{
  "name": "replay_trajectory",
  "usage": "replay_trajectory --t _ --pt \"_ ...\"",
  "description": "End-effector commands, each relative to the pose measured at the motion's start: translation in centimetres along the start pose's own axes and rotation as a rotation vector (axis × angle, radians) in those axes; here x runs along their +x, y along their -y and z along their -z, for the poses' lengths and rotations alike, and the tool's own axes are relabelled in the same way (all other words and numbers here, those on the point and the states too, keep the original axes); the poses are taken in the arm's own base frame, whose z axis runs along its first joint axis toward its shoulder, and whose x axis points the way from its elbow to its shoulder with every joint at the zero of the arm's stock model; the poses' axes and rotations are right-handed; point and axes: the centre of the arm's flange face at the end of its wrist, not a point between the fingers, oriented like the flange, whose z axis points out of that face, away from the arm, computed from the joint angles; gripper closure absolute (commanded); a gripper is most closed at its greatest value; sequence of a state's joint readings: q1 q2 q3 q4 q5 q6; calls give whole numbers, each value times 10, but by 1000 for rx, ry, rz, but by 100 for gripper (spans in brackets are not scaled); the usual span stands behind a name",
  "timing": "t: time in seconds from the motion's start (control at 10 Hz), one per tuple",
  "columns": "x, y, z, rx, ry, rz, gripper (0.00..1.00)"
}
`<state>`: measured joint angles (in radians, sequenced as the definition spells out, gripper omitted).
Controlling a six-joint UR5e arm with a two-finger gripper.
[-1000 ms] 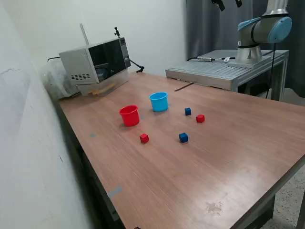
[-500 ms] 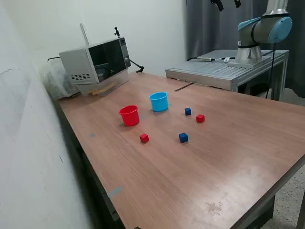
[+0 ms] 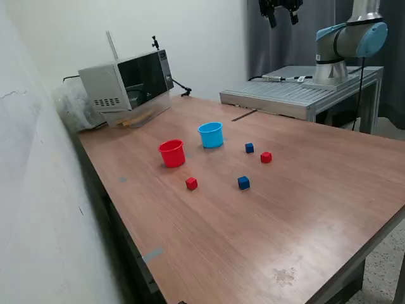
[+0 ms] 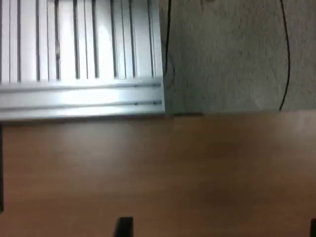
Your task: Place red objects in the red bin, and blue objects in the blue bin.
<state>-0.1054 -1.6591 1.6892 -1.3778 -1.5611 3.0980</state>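
The jaws [image 3: 281,11] have dropped and shifted since a second ago, hanging apart and empty. Far below them on the table [image 3: 304,209], four cubes lie near the cups. The red cube [image 3: 266,157] looks light and rigid; grip opposite flat faces.

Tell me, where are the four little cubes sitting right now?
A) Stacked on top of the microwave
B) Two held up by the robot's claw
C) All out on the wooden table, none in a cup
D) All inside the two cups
C: both red cubes and both blue cubes lie on the table, apart from the red cup and the blue cup.
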Motion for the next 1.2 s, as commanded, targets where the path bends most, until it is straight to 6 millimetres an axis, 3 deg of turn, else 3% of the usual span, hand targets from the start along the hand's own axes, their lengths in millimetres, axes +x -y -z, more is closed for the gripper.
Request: replay_trajectory --t 0.0,0.3,0.4,0.7,0.9,1.1 --pt "-3 -55 -14 -120 11 12 0" --pt "-3 -98 -33 -166 -29 -30 0" --pt "-1 -116 -50 -157 -60 -106 0" --pt "-4 -175 -118 -181 -87 -323 0" --pt "-4 -194 -152 -170 -94 -351 0" --pt "-9 -215 -201 -98 -91 -364 0"
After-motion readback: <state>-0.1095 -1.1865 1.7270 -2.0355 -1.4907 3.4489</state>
